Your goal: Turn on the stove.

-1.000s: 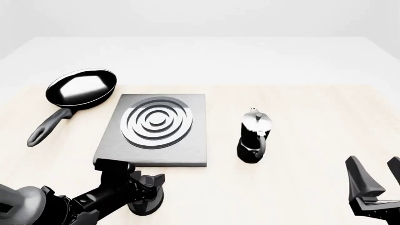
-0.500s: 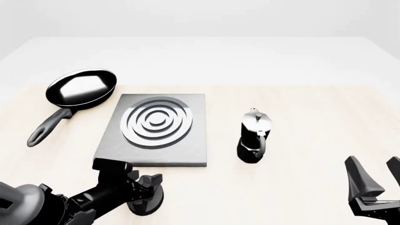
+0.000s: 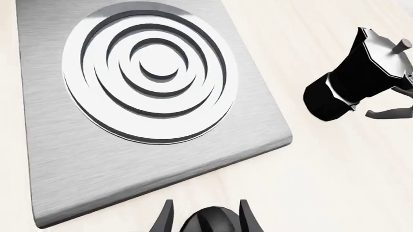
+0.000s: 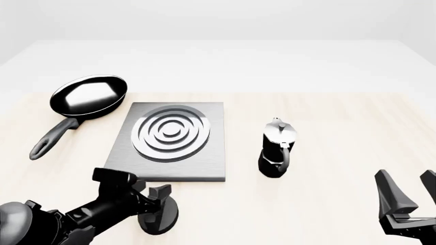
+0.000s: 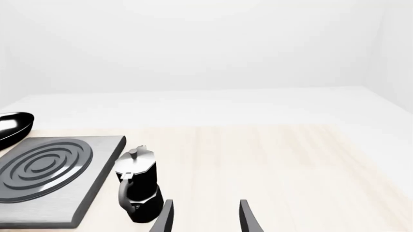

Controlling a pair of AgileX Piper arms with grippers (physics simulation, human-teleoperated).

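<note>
My left end effector point(image 4: 158, 206) sits around the stove knob point(image 4: 159, 218).

The knob is on the table point(image 4: 327, 143) at 6 o'clock from the stove point(image 4: 170, 140), just beside its near edge. My fingers point(image 3: 166, 220) stand on both sides; whether they pinch it, I cannot tell. I should squeeze gently, then twist slowly. My right end effector point(image 4: 409, 196) is apart, far off.

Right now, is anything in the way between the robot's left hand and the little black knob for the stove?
No, nothing visible blocks it. The left gripper already has its jaws on either side of the knob, in front of the stove. The moka pot and frying pan stand well away.
</note>
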